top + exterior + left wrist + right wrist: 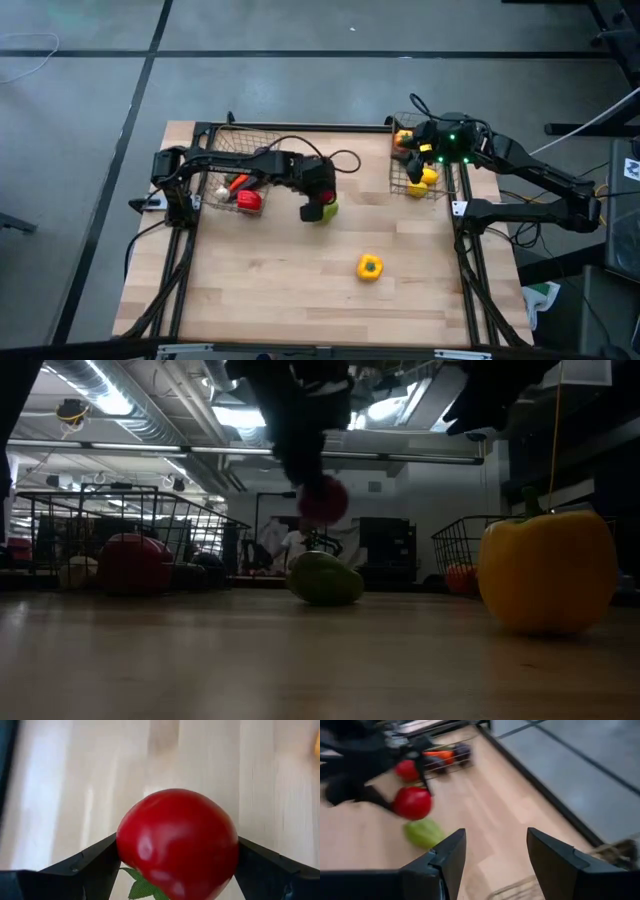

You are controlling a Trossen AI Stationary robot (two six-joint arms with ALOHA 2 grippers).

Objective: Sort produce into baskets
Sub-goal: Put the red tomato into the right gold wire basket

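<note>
Pale wooden plank worktop (pixel 300 290) edged by a black metal frame (pixel 180 290), grey concrete floor (pixel 80 150) crossed by dark lines around it, white cable (pixel 590 125) at the right edge, ceiling ducts (pixel 130 400) and strip lights (pixel 110 402) in the room behind

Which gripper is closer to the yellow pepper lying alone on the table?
The left gripper. It hangs up-left of the yellow pepper, holding a red tomato. The right gripper is farther, over the right basket, open and empty.
</note>
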